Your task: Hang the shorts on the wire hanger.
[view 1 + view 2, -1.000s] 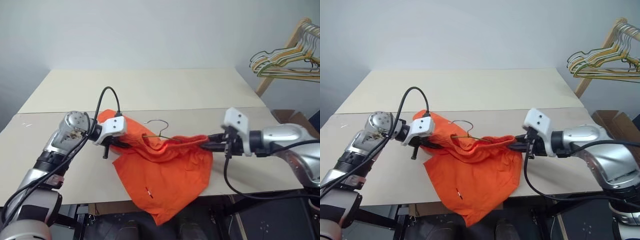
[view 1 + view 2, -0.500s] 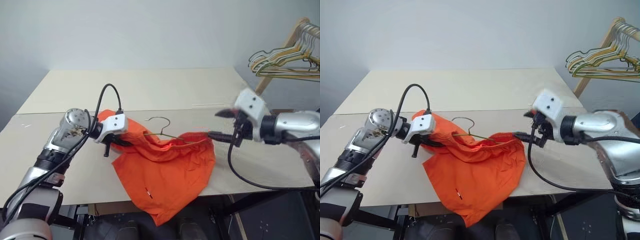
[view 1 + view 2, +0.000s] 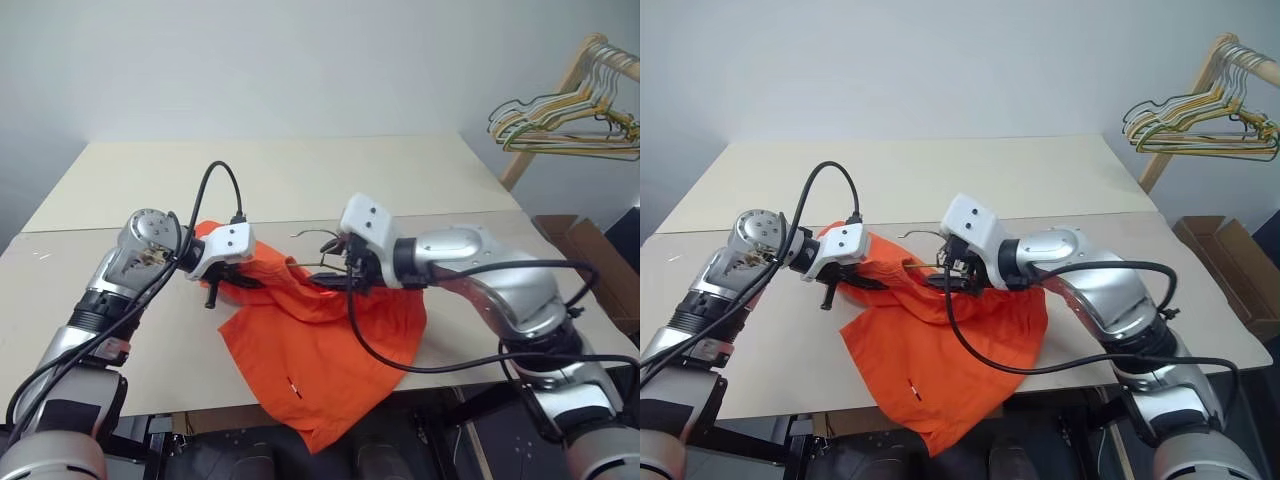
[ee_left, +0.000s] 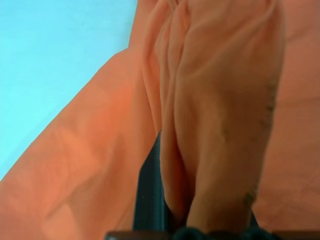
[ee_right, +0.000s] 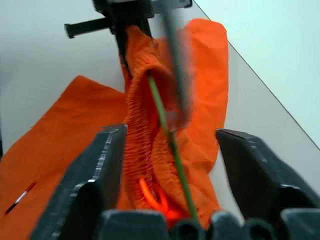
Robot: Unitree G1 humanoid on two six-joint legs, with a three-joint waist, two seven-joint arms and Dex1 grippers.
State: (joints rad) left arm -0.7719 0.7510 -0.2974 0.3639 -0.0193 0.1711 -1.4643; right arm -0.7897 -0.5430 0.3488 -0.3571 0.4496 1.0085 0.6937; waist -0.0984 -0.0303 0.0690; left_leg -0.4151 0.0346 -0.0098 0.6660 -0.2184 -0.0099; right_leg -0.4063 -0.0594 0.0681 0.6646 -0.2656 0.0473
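right tool (image 3: 334, 279): let go of the waistband's 3 o'clock end, then swung toward 9 o'clock to the middle, fingers parted astride the wire hanger (image 3: 318, 262).
shorts (image 3: 320, 350): freed 3 o'clock corner sagged onto the counter (image 3: 300, 180).

left gripper (image 3: 232, 287) clamped shut, right gripper (image 5: 170, 150) fingers spread apart, both arms reaching toward each other

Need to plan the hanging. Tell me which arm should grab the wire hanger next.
Right. The right tool is open astride the wire hanger and the waistband of the shorts, while the left tool is shut on the waistband's other end.
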